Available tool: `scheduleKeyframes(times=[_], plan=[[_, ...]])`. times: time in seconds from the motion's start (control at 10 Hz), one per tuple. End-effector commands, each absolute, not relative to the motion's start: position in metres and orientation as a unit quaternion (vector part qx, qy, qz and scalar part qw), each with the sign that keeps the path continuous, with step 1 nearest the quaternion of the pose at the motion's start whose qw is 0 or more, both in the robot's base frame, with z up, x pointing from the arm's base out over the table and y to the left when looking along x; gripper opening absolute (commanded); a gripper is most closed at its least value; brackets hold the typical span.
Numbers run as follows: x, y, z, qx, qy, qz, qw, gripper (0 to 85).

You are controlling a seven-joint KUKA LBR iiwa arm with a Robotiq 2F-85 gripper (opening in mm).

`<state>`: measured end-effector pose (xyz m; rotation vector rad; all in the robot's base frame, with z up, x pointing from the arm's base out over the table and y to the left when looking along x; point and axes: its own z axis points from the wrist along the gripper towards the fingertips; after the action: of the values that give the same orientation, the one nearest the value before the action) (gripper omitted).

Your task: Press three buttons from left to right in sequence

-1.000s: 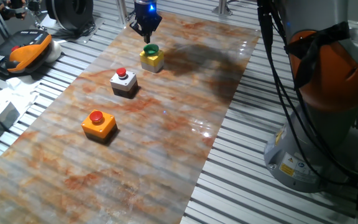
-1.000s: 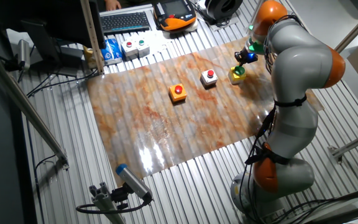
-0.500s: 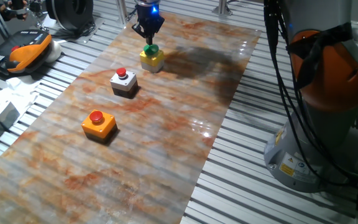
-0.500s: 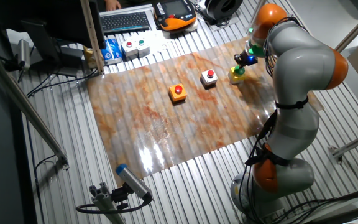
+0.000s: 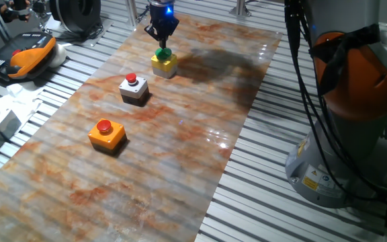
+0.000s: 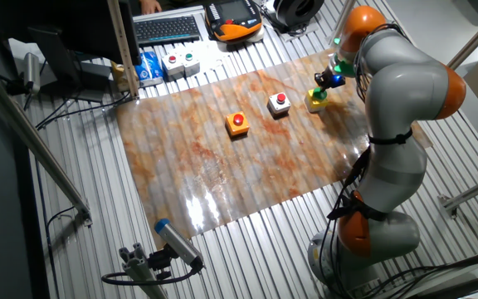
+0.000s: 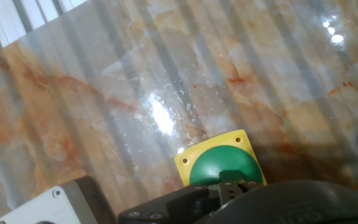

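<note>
A second ago the dark hand (image 5: pixel 161 42) with its blue light hangs just above and a little to one side of the small yellow square button box with the round green cap (image 5: pixel 164 62). Now it sits squarely over that cap (image 5: pixel 163 52), its tip down on the green top. Most of that move comes in the first half of the second; since then it barely shifts. In the other fixed view the grey and orange arm (image 6: pixel 401 91) barely moves. The hand view shows the tip resting on the cap.
</note>
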<state>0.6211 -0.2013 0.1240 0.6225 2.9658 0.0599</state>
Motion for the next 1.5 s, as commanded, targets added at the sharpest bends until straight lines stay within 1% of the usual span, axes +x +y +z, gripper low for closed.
scheduleKeyframes(times=[0.0,1.1,1.3,1.4], plan=[[0.621,-0.201,0.123,0.205,0.977,0.019,0.056,0.0],[0.625,-0.205,0.102,0.202,0.977,0.02,0.067,0.0],[0.625,-0.205,0.106,0.203,0.977,0.021,0.064,0.0],[0.625,-0.205,0.113,0.204,0.977,0.024,0.06,0.0]])
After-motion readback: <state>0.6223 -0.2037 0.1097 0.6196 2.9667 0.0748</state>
